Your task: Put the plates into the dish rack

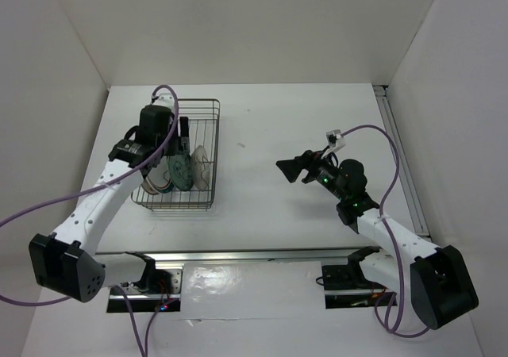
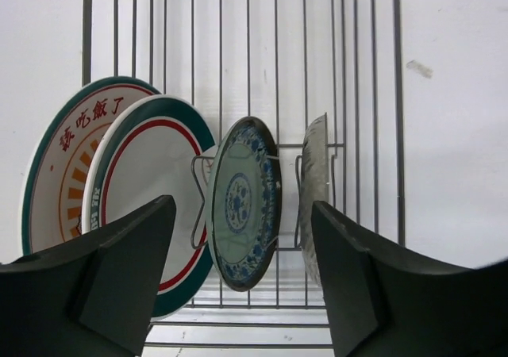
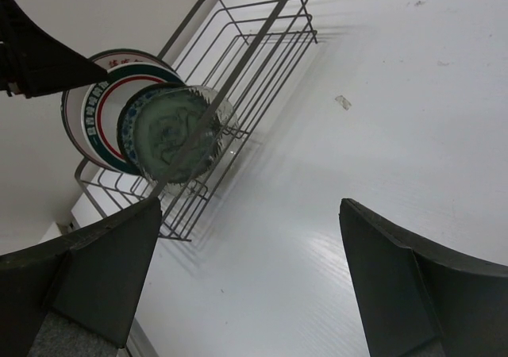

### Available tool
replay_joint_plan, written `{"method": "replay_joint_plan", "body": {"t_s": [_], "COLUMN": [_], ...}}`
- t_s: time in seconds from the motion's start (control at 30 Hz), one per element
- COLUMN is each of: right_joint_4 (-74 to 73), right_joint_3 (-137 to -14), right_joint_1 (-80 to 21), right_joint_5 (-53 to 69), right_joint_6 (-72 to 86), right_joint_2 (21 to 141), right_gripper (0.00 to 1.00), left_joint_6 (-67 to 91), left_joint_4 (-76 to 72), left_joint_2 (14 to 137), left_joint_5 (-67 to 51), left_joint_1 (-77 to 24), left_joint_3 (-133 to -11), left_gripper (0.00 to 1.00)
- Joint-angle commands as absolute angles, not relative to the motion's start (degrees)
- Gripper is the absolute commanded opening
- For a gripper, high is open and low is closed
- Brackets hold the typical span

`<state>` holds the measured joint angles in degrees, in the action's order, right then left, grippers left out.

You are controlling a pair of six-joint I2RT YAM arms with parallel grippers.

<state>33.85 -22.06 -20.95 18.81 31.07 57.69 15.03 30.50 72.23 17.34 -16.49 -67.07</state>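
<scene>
– Left gripper [image 1: 176, 137] [image 2: 242, 214] first: how does it stand?
– Its fingers are spread wide with nothing between them. It hangs above the dish rack [image 2: 397, 95] and points down into it.
– And the plates [image 1: 181, 173]?
– All four stand on edge in the rack, straight ahead of that gripper.
– From its left side, then?
– Out beyond its left finger [image 2: 119, 278] is the white plate with the orange sunburst [image 2: 59, 166], which has red lettering near its rim. The white plate with the dark green rim [image 2: 155, 166] and a red ring comes next and overlaps it. Whether those two touch, I cannot tell.
– What sits in the middle?
– The blue patterned plate [image 2: 238, 174] is about midway between the fingers, propped in a wire divider [image 2: 196, 206]. Just beside it, toward the right finger [image 2: 373, 285], is the pale see-through plate [image 2: 316, 182]. It is seen almost edge-on and stands in the next divider along.
– And the right gripper [image 1: 287, 170] [image 3: 250, 206]?
– That one is also wide open and grips nothing. It hovers over the white table [image 1: 270, 119], well apart from the rack.
– Where is the rack from there?
– Off to its left. From its own camera the see-through plate is the nearest, with the blue one behind it
</scene>
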Motion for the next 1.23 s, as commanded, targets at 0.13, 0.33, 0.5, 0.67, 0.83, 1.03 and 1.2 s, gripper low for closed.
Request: {"method": "replay_joint_plan", "body": {"t_s": [0.13,0.33,0.5,0.67,0.83,1.03,1.2], "right_joint_4": [27.63,0.90,-13.67,-26.15,-33.13,-36.55,-37.09], "right_joint_3": [-27.13,-43.32,-52.54,-61.41,-65.65,-66.18,-66.18], "right_joint_1": [-20.57,-22.67,-26.27,-27.51,-31.79,-36.38,-37.52], "right_joint_5": [15.74,3.71,-5.50,-15.44,-24.32,-33.38,-34.62], "right_joint_6": [26.38,19.34,18.81,16.18,14.94,14.94,15.46], "right_joint_2": [57.13,56.17,52.48,50.01,45.20,40.96,41.48], "right_gripper": [1.00,1.00,1.00,1.00,1.00,1.00,1.00], "left_joint_6": [18.53,22.32,22.32,21.88,23.02,23.55,23.55], "left_joint_4": [23.91,20.21,23.28,27.06,28.21,28.74,29.27], "left_joint_2": [62.06,53.36,49.58,43.44,35.52,27.25,28.38], "left_joint_5": [11.97,0.26,2.37,6.15,6.77,7.55,8.44], "left_joint_1": [-13.37,-2.12,-1.58,-1.58,-1.58,-4.20,-4.75], "left_joint_3": [-64.60,-60.82,-60.90,-60.91,-53.72,-49.48,-49.48], "left_gripper": [0.98,1.00,1.00,1.00,1.00,1.00,1.00]}}
